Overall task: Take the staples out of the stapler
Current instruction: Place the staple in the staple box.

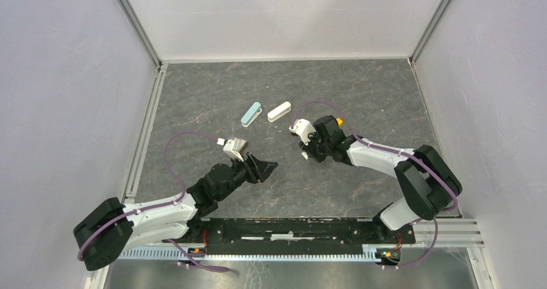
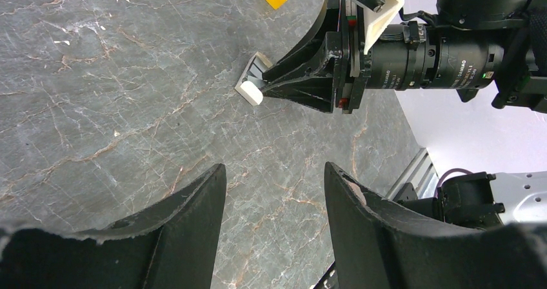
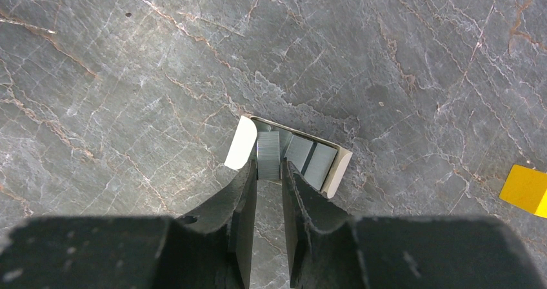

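Observation:
A small clear box (image 3: 338,166) with white ends lies on the dark stone table and holds several silvery strips. My right gripper (image 3: 268,164) reaches down into its left end. The jaws are narrowly set, around one short upright strip, the staples (image 3: 268,150). From above, the right gripper (image 1: 305,149) sits right of centre over the box (image 1: 304,155). My left gripper (image 2: 274,169) hovers open and empty above bare table, facing the right gripper (image 2: 261,86). A teal oblong item (image 1: 251,114) and a white one (image 1: 279,111) lie further back; I cannot tell which is the stapler.
A small yellow block (image 3: 526,189) lies on the table just beyond the right wrist, also seen from above (image 1: 339,120). White walls with metal rails (image 1: 147,128) enclose the table on the left, back and right.

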Robot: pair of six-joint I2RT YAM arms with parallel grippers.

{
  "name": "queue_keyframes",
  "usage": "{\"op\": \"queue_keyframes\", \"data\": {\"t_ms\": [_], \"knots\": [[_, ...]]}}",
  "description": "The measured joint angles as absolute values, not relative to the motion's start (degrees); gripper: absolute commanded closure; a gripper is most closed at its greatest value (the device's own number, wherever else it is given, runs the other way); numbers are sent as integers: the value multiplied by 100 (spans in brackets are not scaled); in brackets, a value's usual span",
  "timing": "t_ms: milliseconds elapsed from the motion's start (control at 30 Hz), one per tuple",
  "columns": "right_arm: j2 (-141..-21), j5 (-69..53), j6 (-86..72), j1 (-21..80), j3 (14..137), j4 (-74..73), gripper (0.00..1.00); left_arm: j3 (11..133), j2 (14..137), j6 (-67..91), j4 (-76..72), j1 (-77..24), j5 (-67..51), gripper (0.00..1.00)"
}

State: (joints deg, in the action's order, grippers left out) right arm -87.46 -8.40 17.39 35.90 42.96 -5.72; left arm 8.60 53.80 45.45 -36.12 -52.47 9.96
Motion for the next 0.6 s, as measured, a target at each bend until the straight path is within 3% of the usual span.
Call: {"op": "queue_keyframes", "data": {"t_ms": [600], "knots": [[-8621, -1035, 1712, 3590, 4296, -659, 73, 860, 5376, 4545, -3599, -5247, 993, 36]]}}
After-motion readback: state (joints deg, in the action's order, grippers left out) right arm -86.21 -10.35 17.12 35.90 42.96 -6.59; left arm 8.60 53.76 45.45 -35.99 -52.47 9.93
